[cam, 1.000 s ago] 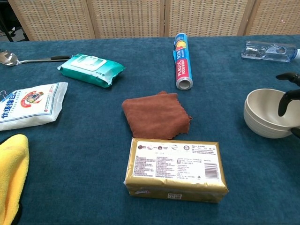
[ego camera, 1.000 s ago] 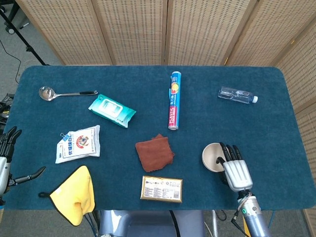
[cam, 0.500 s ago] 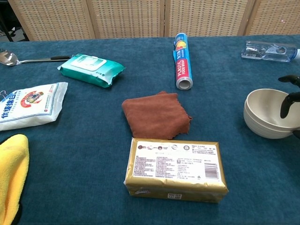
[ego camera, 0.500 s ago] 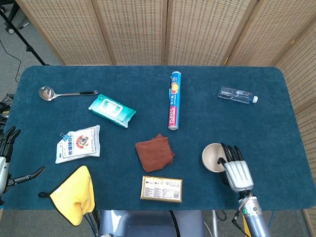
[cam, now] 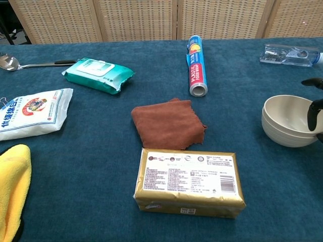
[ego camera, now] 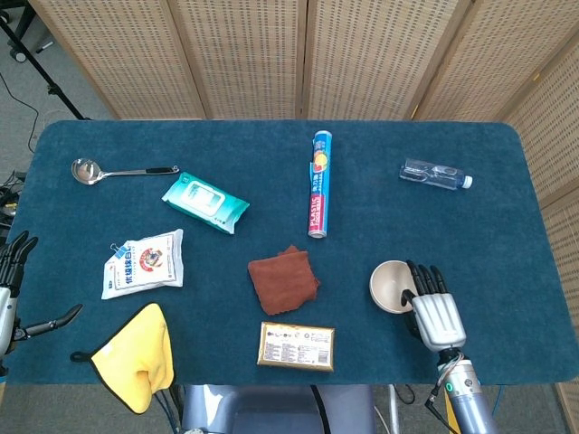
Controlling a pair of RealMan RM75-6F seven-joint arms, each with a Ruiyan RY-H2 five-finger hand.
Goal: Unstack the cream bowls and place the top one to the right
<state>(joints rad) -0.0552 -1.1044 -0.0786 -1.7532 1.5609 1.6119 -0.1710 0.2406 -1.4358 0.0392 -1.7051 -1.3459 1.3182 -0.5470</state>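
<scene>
Two cream bowls (ego camera: pixel 392 286) (cam: pixel 286 120) sit nested on the blue cloth at the front right. My right hand (ego camera: pixel 434 307) lies palm down over their right rim with its fingers stretched out and apart. One dark fingertip (cam: pixel 316 114) dips inside the top bowl and another shows beyond the far rim. No closed grip on the rim shows. My left hand (ego camera: pixel 11 287) hangs off the table's left edge, fingers spread and holding nothing.
A gold packet (ego camera: pixel 296 345) and a brown cloth (ego camera: pixel 283 278) lie left of the bowls. A plastic wrap roll (ego camera: pixel 319 183) and a water bottle (ego camera: pixel 435 174) lie further back. Wipes (ego camera: pixel 205 202), a ladle (ego camera: pixel 118 170), a white bag (ego camera: pixel 145 262) and a yellow cloth (ego camera: pixel 136 354) are on the left.
My right hand has slid slightly toward the right and the front, so its fingertip sits nearer the bowl's right rim. The bowls and the left hand have barely moved.
</scene>
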